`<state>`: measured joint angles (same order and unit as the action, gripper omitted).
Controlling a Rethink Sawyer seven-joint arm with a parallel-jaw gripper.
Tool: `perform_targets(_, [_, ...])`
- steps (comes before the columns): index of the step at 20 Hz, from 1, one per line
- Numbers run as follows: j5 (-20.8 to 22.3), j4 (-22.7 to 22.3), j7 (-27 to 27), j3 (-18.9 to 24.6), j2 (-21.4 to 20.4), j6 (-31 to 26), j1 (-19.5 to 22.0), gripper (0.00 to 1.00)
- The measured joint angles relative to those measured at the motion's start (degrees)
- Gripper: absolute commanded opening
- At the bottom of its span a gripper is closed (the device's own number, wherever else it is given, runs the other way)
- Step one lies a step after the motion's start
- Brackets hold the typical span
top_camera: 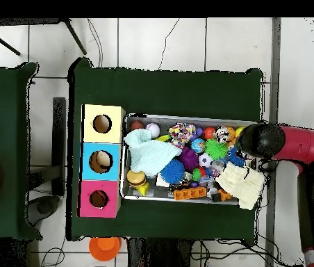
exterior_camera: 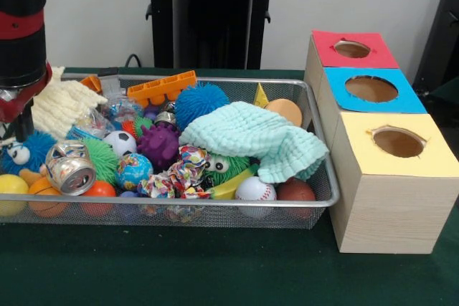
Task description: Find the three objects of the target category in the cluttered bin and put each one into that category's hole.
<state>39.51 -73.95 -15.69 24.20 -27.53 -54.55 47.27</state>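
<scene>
Arm (exterior_camera: 21,26) was a thick black cylinder with 1 red band around it and a red rounded section below, grey metal showing at its lower edge. From overhead, arm looked red along its length with a round black end. Pedestal (exterior_camera: 212,12) was black.

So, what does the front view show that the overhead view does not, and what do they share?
Only the front view shows the crushed silver can and the googly eyes under the mint knitted cloth. Only the overhead view shows an orange round object on the floor. Both show the wire bin, the cream knitted cloth and the red-topped box's hole.
</scene>
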Motion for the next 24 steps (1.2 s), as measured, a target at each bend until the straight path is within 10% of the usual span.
perform_targets(6, [0.18,0.01,0.00,0.01,1.87,0.00,0.04,0.00])
perform_targets(7, [0.63,0.02,0.00,0.01,2.59,0.00,0.04,1.00])
perform_targets(24, [1.82,0.81,0.00,0.40,5.31,0.02,0.65,1.00])
